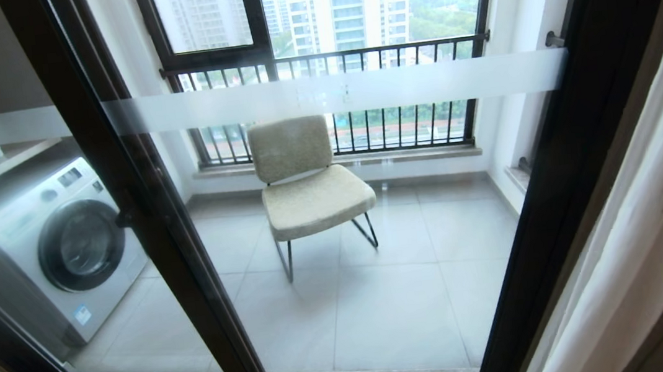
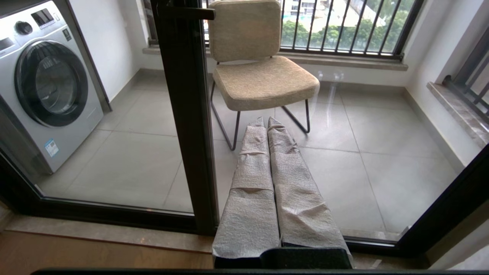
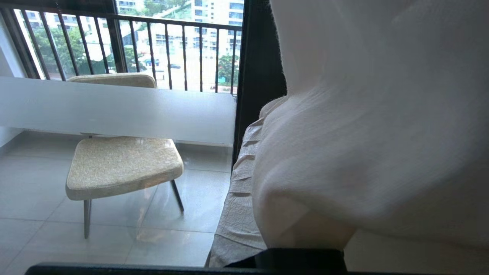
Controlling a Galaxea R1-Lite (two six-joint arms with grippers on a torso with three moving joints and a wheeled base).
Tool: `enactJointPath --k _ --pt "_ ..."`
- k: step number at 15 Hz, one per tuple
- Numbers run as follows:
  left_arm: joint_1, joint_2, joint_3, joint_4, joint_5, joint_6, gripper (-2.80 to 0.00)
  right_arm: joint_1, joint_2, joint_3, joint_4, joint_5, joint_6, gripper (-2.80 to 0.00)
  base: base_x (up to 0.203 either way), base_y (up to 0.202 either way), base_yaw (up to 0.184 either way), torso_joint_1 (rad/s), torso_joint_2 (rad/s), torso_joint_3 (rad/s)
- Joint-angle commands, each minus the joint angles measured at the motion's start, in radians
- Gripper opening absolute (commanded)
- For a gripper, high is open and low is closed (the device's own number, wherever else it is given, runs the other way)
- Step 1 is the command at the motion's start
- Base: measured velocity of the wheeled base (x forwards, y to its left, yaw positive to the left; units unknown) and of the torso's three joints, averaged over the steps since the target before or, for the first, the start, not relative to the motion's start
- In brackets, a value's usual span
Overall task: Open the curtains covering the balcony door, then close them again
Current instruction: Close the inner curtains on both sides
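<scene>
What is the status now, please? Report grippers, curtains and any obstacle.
Left gripper shut, idle. Right gripper shut, sheer curtain draped over it. Curtains bunched right, balcony door uncovered. No obstacle seen.

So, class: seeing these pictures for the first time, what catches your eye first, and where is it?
The beige chair stands alone mid-balcony behind the glass door, under its frosted band. A washing machine sits on the left. At the far right the white curtain hangs bunched, draped over the right gripper.
</scene>
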Motion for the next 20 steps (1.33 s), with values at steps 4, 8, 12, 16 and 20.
enactJointPath --k 4,8,12,16,20 --pt "0.0 0.0 0.0 0.0 0.0 -0.001 -2.8 0.0 -0.003 -0.004 -0.005 -0.021 0.001 -2.8 0.0 0.0 0.0 0.0 0.0 0.0" --pt "0.0 0.0 0.0 0.0 0.0 -0.001 -2.8 0.001 -0.007 0.002 -0.005 -0.028 0.001 -2.8 0.0 0.0 0.0 0.0 0.0 0.0" --pt "0.0 0.0 0.0 0.0 0.0 -0.001 -2.8 0.001 -0.004 0.0 -0.006 -0.028 0.001 -2.8 0.0 0.0 0.0 0.0 0.0 0.0" --pt "0.0 0.0 0.0 0.0 0.0 -0.001 -2.8 0.001 0.001 -0.004 -0.007 -0.028 0.0 -2.8 0.0 0.0 0.0 0.0 0.0 0.0" --pt "0.0 0.0 0.0 0.0 0.0 0.001 -2.8 0.001 0.006 -0.004 -0.013 -0.03 0.0 -2.8 0.0 0.0 0.0 0.0 0.0 0.0"
